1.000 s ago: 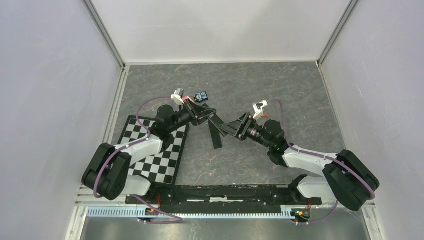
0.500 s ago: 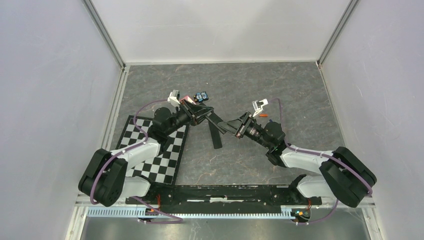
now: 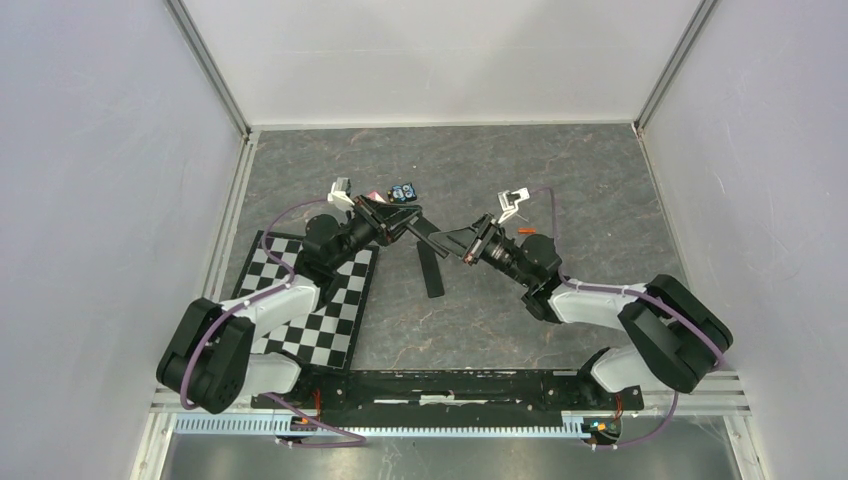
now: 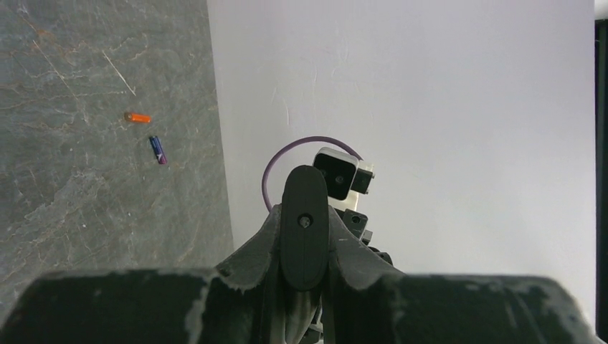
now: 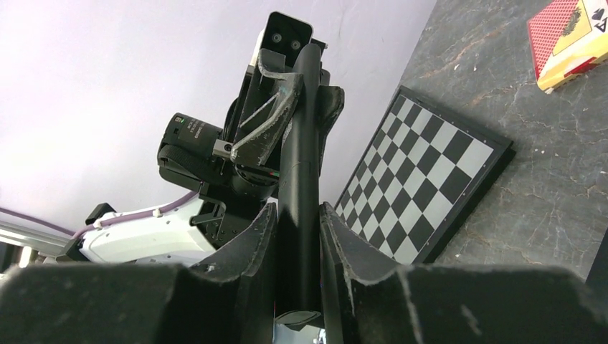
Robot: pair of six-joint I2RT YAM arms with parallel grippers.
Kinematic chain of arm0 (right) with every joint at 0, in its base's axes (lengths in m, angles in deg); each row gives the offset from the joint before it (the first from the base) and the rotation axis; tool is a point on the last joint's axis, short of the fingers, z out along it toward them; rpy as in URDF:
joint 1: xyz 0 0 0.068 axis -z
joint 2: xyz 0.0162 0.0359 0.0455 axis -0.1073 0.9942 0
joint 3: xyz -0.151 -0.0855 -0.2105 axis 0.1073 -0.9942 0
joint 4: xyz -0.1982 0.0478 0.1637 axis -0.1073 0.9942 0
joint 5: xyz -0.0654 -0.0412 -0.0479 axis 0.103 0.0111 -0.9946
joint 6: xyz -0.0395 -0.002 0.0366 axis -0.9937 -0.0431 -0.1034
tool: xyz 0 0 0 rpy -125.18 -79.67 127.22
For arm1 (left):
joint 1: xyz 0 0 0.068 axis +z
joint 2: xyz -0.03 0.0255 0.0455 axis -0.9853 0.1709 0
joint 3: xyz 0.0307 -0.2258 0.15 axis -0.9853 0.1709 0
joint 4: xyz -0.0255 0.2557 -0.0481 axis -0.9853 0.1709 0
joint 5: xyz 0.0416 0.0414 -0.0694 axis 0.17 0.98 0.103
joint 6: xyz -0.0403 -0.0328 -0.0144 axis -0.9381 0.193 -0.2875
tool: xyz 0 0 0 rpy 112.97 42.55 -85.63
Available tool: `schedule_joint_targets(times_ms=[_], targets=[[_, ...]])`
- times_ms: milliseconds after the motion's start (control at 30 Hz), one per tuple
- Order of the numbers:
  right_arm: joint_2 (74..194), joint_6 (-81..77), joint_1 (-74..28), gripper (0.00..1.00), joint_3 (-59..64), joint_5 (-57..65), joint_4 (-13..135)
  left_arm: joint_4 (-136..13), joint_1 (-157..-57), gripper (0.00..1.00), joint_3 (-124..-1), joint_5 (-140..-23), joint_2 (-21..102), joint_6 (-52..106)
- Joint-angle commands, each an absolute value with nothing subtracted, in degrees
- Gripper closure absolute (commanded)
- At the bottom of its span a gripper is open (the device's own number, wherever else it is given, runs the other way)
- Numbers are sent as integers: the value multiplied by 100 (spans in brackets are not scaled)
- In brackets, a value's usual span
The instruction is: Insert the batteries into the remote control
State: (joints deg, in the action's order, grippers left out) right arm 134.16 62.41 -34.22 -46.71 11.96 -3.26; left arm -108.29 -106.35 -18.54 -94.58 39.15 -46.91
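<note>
A long black remote point(image 3: 440, 236) is held in the air between both grippers. My left gripper point(image 3: 405, 224) is shut on one end, seen end-on in the left wrist view point(image 4: 305, 226). My right gripper point(image 3: 468, 243) is shut on the other end; its wrist view looks along the remote point(image 5: 300, 165) to the left gripper point(image 5: 287, 93). An orange-red battery point(image 4: 137, 117) and a blue-purple battery point(image 4: 158, 150) lie loose on the grey table in the left wrist view. A second black remote point(image 3: 432, 270) lies flat on the table below the held one.
A checkerboard point(image 3: 310, 310) lies under the left arm and also shows in the right wrist view point(image 5: 437, 179). A blue-and-black gadget point(image 3: 403, 192) sits behind the left gripper. A red card box point(image 5: 573, 36) lies on the table. White walls close in three sides.
Both grippers, now holding the remote between them, have moved slightly toward the far wall. The right arm has drawn in to the left.
</note>
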Motion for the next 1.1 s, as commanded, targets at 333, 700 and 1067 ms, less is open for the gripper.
schedule_joint_targets(times_ms=[333, 700, 1067], targets=[[12862, 3363, -2942, 21, -3980, 2819, 1538, -9956, -10490, 98, -2480, -11179, 3085, -2810], [12495, 1829, -2943, 8, -3340, 4374, 2841, -9894, -10442, 98, -2671, -12177, 3092, -1783], [13165, 2637, -3260, 50, -3185, 4275, 1988, -10371, -10449, 98, -2579, -12452, 2942, -1857]])
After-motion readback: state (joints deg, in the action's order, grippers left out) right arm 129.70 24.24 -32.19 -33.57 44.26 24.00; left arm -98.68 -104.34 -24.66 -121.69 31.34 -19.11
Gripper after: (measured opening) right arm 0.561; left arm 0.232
